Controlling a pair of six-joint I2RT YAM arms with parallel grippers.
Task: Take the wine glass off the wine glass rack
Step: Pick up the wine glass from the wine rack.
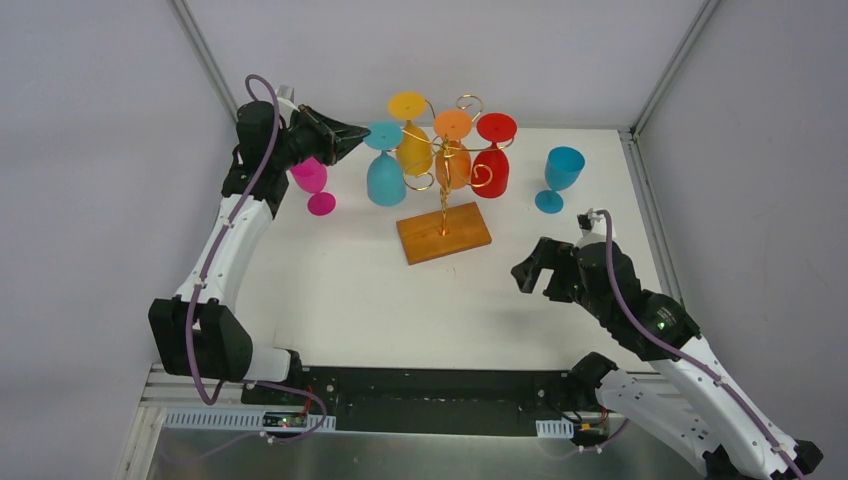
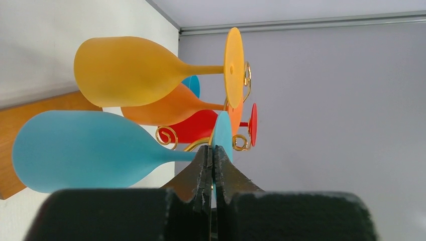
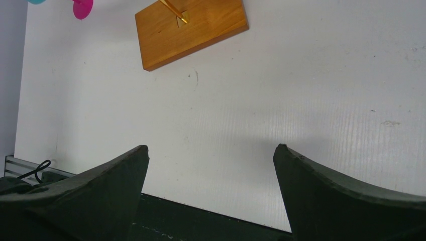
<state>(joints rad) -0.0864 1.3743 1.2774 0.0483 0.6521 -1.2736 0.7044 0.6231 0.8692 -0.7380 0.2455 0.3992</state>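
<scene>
The wine glass rack (image 1: 443, 195), gold wire on a brown wooden base (image 1: 443, 233), stands mid-table. Hanging upside down from it are a light blue wine glass (image 1: 386, 178), a yellow one (image 1: 413, 150), an orange one (image 1: 453, 160) and a red one (image 1: 491, 170). My left gripper (image 1: 362, 133) comes in from the left at the level of the feet. In the left wrist view it (image 2: 213, 149) is shut on the edge of the light blue glass's foot (image 2: 222, 133), with the bowl (image 2: 85, 150) to the left. My right gripper (image 1: 530, 270) hangs open over the table, holding nothing.
A pink glass (image 1: 312, 180) stands on the table just below my left gripper. A blue glass (image 1: 560, 175) stands upright at the right, beyond my right gripper (image 3: 211, 148). In the right wrist view the rack's wooden base (image 3: 191, 30) lies ahead.
</scene>
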